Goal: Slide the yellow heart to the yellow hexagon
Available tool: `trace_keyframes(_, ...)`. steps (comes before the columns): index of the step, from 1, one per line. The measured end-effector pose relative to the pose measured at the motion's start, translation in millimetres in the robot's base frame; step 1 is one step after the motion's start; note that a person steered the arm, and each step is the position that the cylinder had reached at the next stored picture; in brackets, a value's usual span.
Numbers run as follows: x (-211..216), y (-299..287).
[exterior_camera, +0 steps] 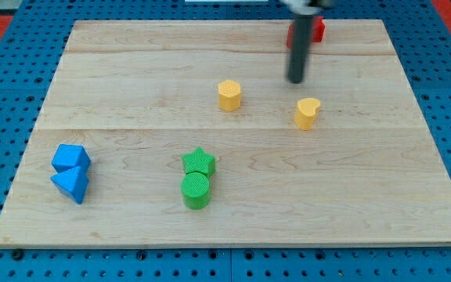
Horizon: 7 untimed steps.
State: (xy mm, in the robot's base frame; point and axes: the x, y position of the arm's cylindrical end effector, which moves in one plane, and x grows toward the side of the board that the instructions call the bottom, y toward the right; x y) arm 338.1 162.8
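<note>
The yellow heart [307,112] lies right of the board's middle. The yellow hexagon [229,95] lies to its left and slightly higher, a clear gap between them. My rod comes down from the view's top, and my tip [297,81] moves over the board just above the heart and slightly to its left, not touching it. The tip is to the right of the hexagon.
A red block [315,30] sits near the top edge, partly hidden behind my rod. A green star [199,162] touches a green cylinder [196,190] below it. A blue block [71,157] and a blue triangle [71,184] sit together at the lower left of the wooden board [366,196].
</note>
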Motion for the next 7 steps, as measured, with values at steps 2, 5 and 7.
trace_keyframes(2,77.3,46.2)
trace_keyframes(5,139.4,-10.1)
trace_keyframes(7,84.5,-71.2)
